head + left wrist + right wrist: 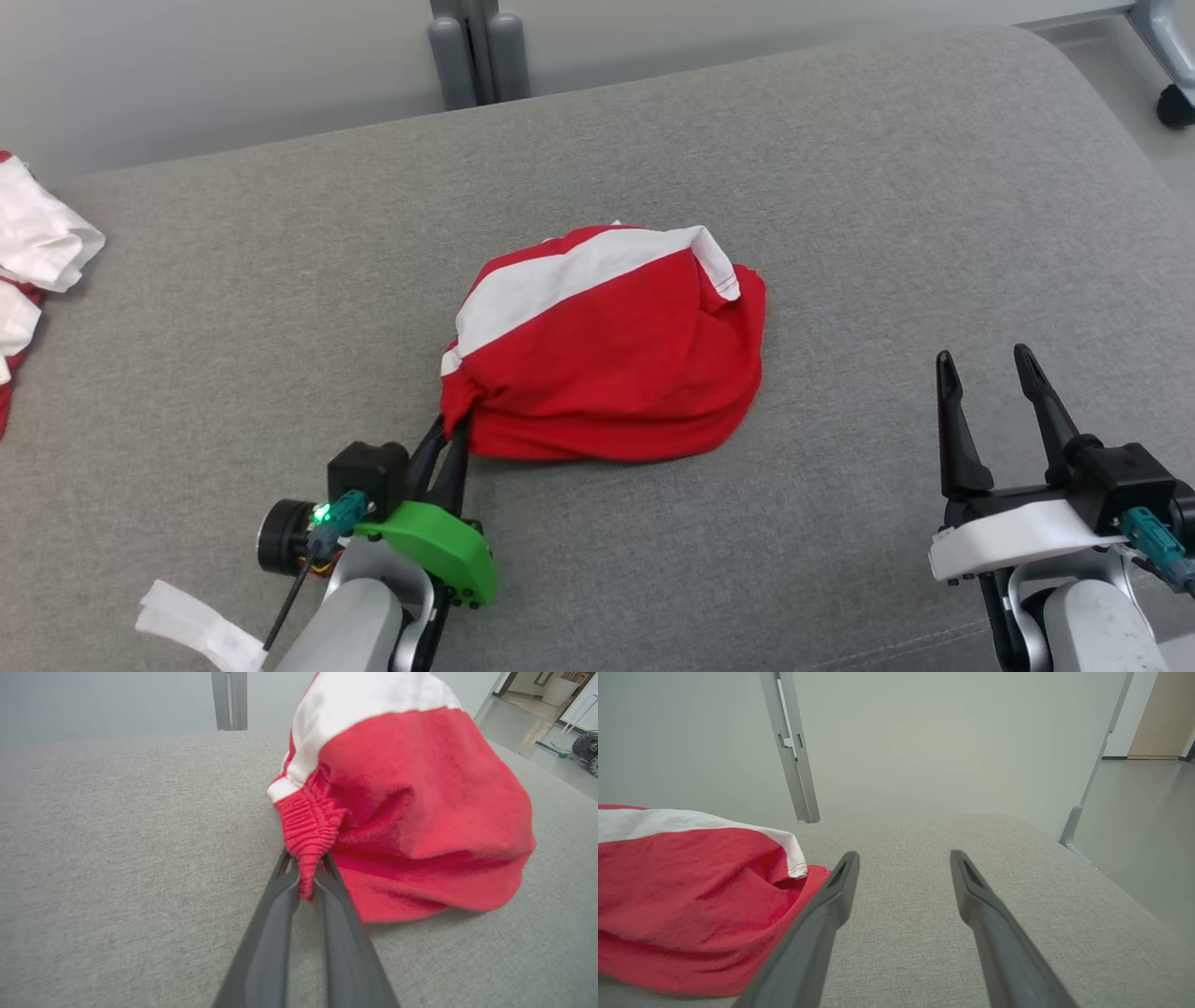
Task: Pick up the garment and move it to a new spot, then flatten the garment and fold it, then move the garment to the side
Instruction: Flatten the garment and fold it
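Red-and-white garment [420,812]: the left wrist view shows its corner pinched in left jaws; right jaws gape, empty.

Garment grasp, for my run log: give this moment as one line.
stage: grasp | left fingers: shut on corner of red-and-white garment | right fingers: open, empty | garment: bunched on grey cushion

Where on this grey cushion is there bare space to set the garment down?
Widest bare patch: the grey cushion between the red and white garment and its right edge, beyond the right gripper. Another lies between the garment and the clothes pile at the left edge. Crowded: near left, around the left gripper pinching the garment.
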